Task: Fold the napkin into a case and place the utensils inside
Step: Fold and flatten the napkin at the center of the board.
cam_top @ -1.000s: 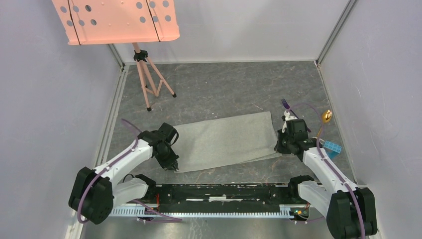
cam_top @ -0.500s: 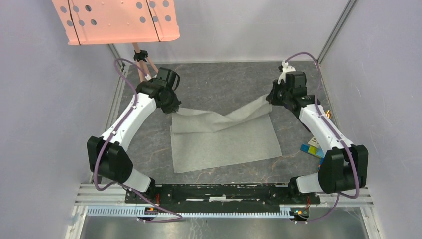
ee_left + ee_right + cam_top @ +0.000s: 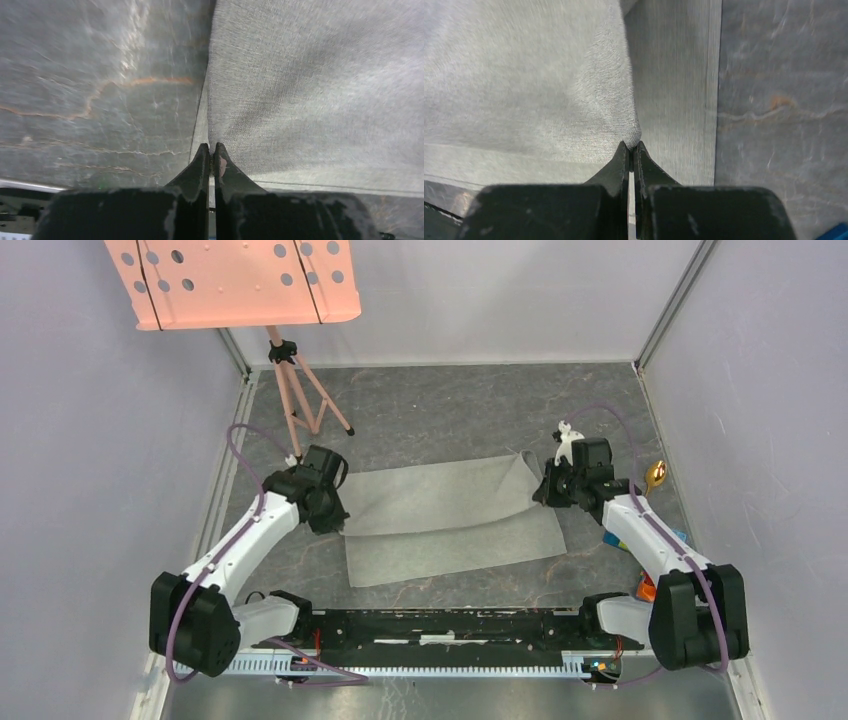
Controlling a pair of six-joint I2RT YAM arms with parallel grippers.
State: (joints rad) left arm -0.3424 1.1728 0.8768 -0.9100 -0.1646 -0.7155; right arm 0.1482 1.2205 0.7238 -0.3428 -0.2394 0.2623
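**Napkin (image 3: 450,545) held at both ends, one layer over the other**

The grey napkin lies in the middle of the dark marbled table (image 3: 450,410), its long side running from left to right. An upper layer covers the far part, and a strip of the lower layer shows bare along the near edge.

The left arm reaches forward and inward from its base, its wrist bent down. The left gripper (image 3: 337,525) is closed on the left end of the upper layer. In the left wrist view its fingertips (image 3: 202,160) meet with the cloth edge between them.

The right arm mirrors this pose. The right gripper (image 3: 541,496) is clamped on the right end, where the cloth rises in a small peak. The spoon (image 3: 657,475) lies beside the right wrist, apart from the napkin.
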